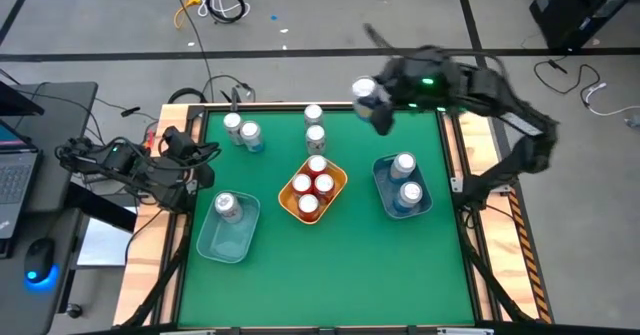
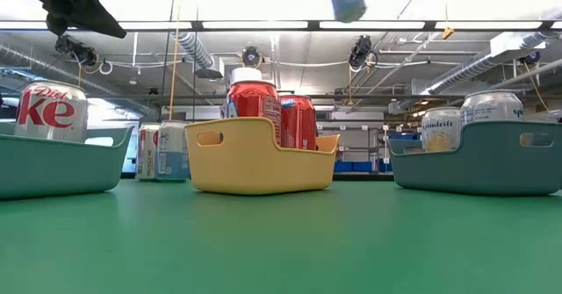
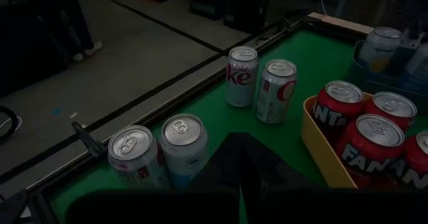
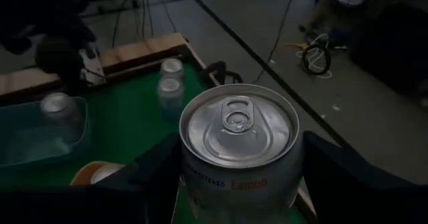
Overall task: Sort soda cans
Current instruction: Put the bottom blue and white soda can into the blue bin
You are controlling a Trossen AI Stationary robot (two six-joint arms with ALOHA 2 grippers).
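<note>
Lemon can point(image 4: 239, 158) sits upright between the right gripper point(image 1: 372, 99) fingers, which are clamped on its sides, held high above the far edge of the surface point(image 1: 340, 265); the right blue bin point(image 1: 389, 187), judged its likely destination, lies nearer the front beneath that arm and holds two cans. Left gripper point(image 3: 234, 177), fingers together, waits at the left edge near four loose cans; the yellow bin point(image 1: 335, 190) holds red cans, the left blue bin point(image 1: 235, 237) one.
</note>
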